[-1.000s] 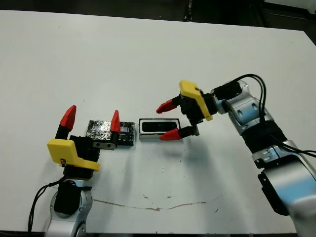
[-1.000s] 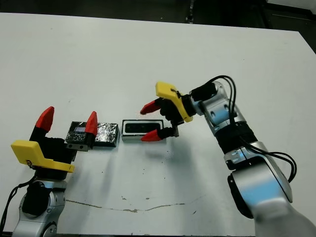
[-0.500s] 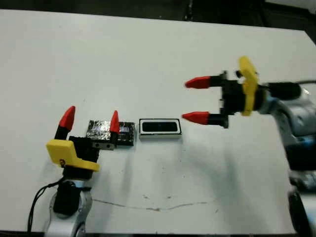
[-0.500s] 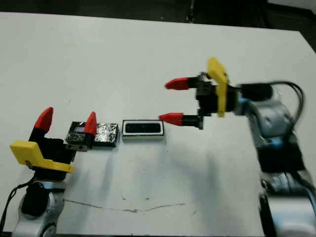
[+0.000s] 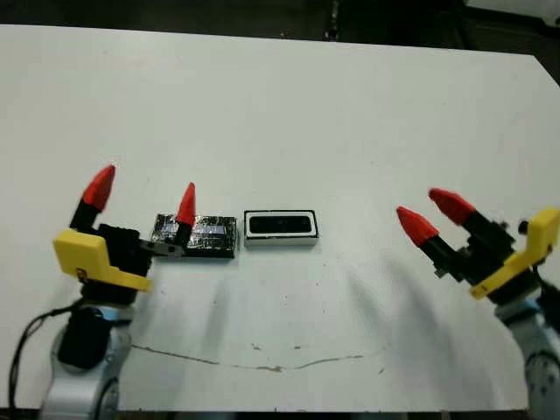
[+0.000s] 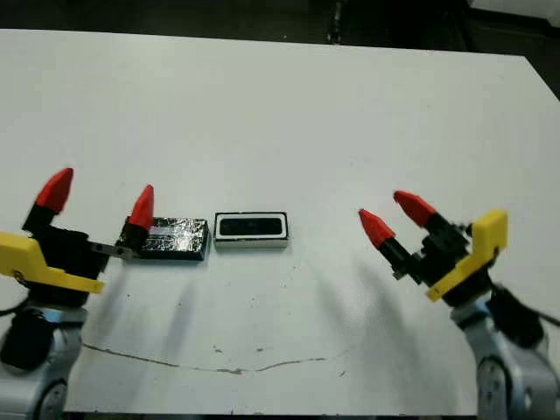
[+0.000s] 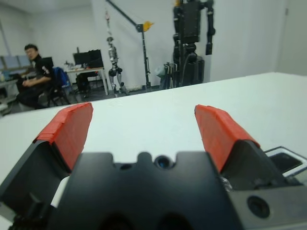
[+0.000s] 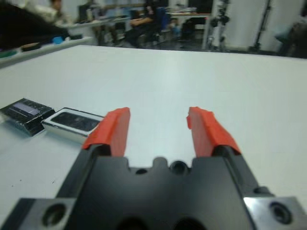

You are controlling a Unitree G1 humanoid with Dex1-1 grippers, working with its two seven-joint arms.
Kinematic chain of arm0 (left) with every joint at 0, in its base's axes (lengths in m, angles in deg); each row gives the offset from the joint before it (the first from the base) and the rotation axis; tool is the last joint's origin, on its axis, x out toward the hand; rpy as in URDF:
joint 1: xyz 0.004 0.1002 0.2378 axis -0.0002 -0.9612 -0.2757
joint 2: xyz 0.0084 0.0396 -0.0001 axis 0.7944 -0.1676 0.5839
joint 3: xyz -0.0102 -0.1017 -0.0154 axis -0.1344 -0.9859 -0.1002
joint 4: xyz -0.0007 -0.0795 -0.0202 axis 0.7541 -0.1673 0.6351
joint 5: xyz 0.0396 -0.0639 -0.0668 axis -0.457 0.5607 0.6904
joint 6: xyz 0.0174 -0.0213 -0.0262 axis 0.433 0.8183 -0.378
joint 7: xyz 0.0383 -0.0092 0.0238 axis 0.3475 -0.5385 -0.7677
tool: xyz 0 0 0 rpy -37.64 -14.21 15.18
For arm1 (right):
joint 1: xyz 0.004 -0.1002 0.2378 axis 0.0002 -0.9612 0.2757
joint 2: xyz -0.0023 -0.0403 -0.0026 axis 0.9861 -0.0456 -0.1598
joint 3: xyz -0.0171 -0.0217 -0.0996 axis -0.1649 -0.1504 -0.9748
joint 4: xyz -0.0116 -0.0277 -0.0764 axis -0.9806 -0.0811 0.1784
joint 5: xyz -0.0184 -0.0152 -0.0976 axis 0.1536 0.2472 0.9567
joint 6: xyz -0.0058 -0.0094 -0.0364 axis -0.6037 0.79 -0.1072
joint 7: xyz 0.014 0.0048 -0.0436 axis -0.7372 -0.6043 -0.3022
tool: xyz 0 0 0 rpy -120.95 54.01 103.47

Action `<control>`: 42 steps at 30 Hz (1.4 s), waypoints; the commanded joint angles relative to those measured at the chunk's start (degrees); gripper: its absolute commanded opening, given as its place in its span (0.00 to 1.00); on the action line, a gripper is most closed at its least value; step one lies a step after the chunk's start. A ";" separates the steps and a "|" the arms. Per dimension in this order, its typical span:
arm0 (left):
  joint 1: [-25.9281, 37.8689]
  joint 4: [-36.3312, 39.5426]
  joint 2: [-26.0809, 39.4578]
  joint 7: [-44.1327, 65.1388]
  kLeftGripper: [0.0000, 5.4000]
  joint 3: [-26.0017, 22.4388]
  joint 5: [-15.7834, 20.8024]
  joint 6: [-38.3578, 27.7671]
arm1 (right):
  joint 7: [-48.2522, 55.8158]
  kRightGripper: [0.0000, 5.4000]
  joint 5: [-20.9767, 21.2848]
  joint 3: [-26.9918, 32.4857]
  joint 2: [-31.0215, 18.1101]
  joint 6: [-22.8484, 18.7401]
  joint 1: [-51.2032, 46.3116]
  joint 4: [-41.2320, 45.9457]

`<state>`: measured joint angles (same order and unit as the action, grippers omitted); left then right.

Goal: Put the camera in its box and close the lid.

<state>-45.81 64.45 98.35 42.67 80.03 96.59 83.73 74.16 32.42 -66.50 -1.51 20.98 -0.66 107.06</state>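
Right gripper (image 5: 426, 216) held open and empty, well right of the box | left gripper (image 5: 143, 194) spread open, one finger (image 5: 185, 206) covering part of the lid (image 5: 206, 236) | table (image 5: 289, 114) | box (image 5: 281, 228) beside lid, camera (image 5: 282, 225) seated inside, its detail indistinct.

1. We see a white table (image 5: 289, 114) with a thin brown scuff line (image 5: 262, 363) near its front edge.
2. Beyond it, a pale-walled room holds desks (image 7: 88, 72), a seated person (image 7: 36, 72) and dark robot stands (image 7: 192, 43).
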 commanded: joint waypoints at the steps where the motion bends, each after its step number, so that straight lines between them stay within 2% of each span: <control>1: 1.84 -0.67 5.55 5.20 1.00 -2.08 2.11 1.90 | -0.61 0.48 0.82 -1.54 1.37 4.72 -2.17 -2.33; 5: 4.31 -1.10 13.18 11.88 1.00 -4.82 5.22 5.88 | -1.83 0.35 1.84 -2.93 1.42 7.33 -2.48 -3.61; 9: 7.72 -3.25 20.23 19.75 1.00 -7.45 10.66 9.14 | -2.74 0.24 0.06 -3.11 1.40 7.13 -2.37 -4.01; 12: 11.92 -6.32 26.28 27.11 1.00 -7.84 13.22 10.35 | -2.63 0.15 0.48 -3.64 0.87 7.99 -1.97 -4.80; 17: 22.55 -15.69 35.99 44.12 1.00 -4.26 16.09 10.86 | -3.55 0.00 1.03 -4.44 0.37 8.27 -1.82 -4.97; 20: 29.11 -21.08 38.97 54.26 1.00 -0.47 18.18 12.50 | -3.71 0.00 1.72 -4.69 0.24 9.64 -1.78 -5.48; 23: 34.24 -25.92 39.20 62.82 1.00 2.93 18.01 10.17 | -4.44 0.00 1.46 -4.86 0.02 9.05 -2.03 -5.09; 27: 37.77 -32.90 36.88 70.16 1.00 5.36 17.42 4.88 | -5.36 0.00 1.69 -5.30 0.14 9.27 -2.25 -4.77; 33: 41.56 -41.65 33.30 76.86 1.00 8.85 18.09 5.75 | -5.83 0.00 2.02 -5.85 0.01 9.84 -2.42 -4.73; 42: 41.39 -43.45 30.79 78.96 1.00 10.72 16.23 6.10 | -6.92 0.00 2.69 -6.39 0.01 9.77 -2.90 -3.84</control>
<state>-4.22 20.96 129.19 121.32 90.00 113.90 90.07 67.70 34.94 -72.90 -0.64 30.83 -2.62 102.86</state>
